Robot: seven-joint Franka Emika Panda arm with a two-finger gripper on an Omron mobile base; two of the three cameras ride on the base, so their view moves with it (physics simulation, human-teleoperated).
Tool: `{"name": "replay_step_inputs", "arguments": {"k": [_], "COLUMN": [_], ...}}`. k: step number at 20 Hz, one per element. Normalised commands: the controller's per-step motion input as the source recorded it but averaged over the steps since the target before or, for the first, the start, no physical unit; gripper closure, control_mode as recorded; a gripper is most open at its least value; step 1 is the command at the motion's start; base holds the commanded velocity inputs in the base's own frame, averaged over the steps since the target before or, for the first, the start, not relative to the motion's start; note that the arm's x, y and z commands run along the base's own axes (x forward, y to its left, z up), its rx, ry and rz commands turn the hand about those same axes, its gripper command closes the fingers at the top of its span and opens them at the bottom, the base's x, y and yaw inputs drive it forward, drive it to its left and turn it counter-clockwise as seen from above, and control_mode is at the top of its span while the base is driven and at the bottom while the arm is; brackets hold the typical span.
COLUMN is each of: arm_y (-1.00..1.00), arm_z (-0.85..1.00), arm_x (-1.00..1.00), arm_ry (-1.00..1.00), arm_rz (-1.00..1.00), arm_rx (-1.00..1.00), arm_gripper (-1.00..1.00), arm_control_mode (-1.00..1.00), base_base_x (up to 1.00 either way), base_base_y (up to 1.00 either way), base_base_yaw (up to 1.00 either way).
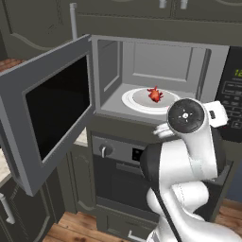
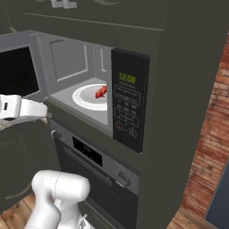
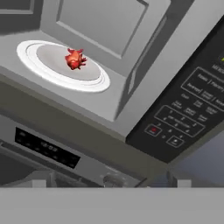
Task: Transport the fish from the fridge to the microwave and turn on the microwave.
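The red-orange fish [image 1: 155,94] [image 2: 101,92] [image 3: 75,59] lies on the white round turntable [image 1: 137,100] [image 2: 85,99] [image 3: 48,74] inside the microwave [image 1: 156,61] [image 2: 80,62]. The microwave's door [image 1: 52,108] stands swung wide open to the left. The black button panel [image 2: 129,103] [image 3: 188,113] with green digits is on the right. My gripper [image 2: 42,112] hovers open and empty just outside the cavity, in front of its lower edge and apart from the fish. The fridge is out of view.
A built-in oven [image 1: 118,156] [image 2: 98,156] with knobs and a dark display sits directly under the microwave. Dark cabinets [image 1: 42,28] surround it. A brick wall [image 2: 214,125] rises at the right. The open door juts into the room on the left.
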Motion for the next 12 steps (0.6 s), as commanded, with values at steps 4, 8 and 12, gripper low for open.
{"name": "replay_step_inputs", "arguments": {"k": [4,8,12], "arm_y": [0.14,0.4,0.49], "arm_z": [-0.19,-0.12,-0.06], "arm_x": [-0.75,-0.47,-0.26], "arm_ry": [0.0,0.0,0.02], "arm_rz": [0.15,0.16,0.12], "arm_rx": [-0.15,-0.29,-0.32], "arm_gripper": [-1.0,-1.0,-1.0], "arm_control_mode": [-1.0,-1.0,-1.0], "base_base_x": [0.0,0.0,0.0], "base_base_y": [0.0,0.0,0.0], "base_base_yaw": [0.0,0.0,0.0]}}
